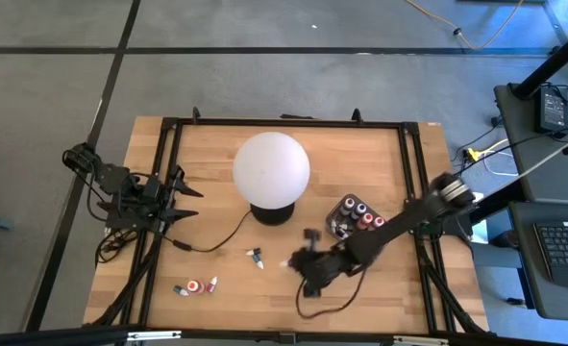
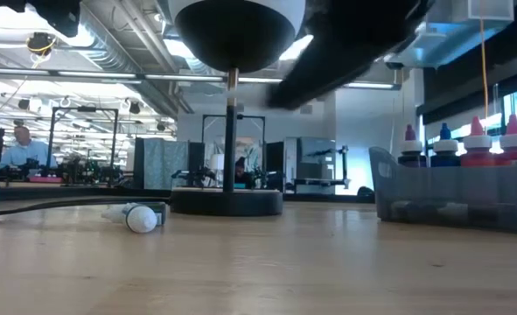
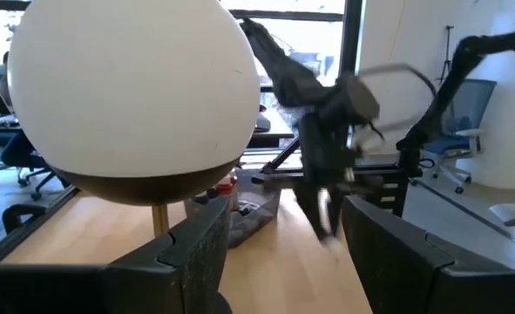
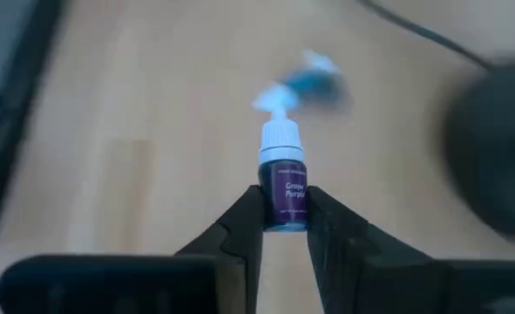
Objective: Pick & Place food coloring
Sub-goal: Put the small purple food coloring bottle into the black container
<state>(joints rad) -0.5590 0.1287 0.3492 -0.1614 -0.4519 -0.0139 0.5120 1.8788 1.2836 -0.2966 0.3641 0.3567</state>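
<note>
My right gripper (image 4: 283, 228) pinched the purple food coloring bottle (image 4: 283, 187) by its base, well above the worktop (image 1: 216, 264) near the tray (image 1: 353, 216), while my left gripper (image 1: 173, 202) waited spread.

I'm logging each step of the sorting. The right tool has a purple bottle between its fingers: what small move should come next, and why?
Probably carry it across to the tray. The right tool is shut on the purple bottle, well above the table, and the tray with other bottles stands beside it.
</note>
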